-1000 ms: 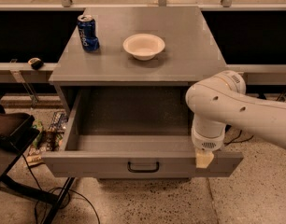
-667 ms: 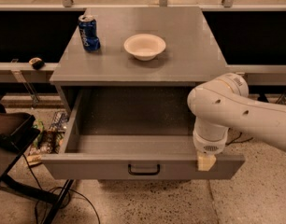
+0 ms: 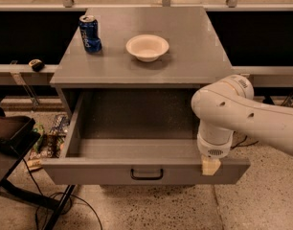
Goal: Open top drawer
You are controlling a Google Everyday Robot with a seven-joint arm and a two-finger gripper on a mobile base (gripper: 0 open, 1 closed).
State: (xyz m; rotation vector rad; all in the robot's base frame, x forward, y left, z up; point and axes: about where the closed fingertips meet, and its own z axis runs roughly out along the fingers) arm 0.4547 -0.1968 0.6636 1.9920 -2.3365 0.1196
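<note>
The top drawer of the grey cabinet stands pulled far out toward me, its speckled grey inside bare. Its small black pull handle sits in the middle of the front. My white arm reaches in from the right. My gripper hangs at the right end of the drawer's front rim, with only a cream fingertip showing over the edge.
A blue soda can and a white bowl stand on the cabinet top. A dark object on a stand with cables is at the left on the floor. Clutter lies beside the cabinet's left side.
The drawer has slid a little farther out toward me, and my gripper has moved with its front rim.
</note>
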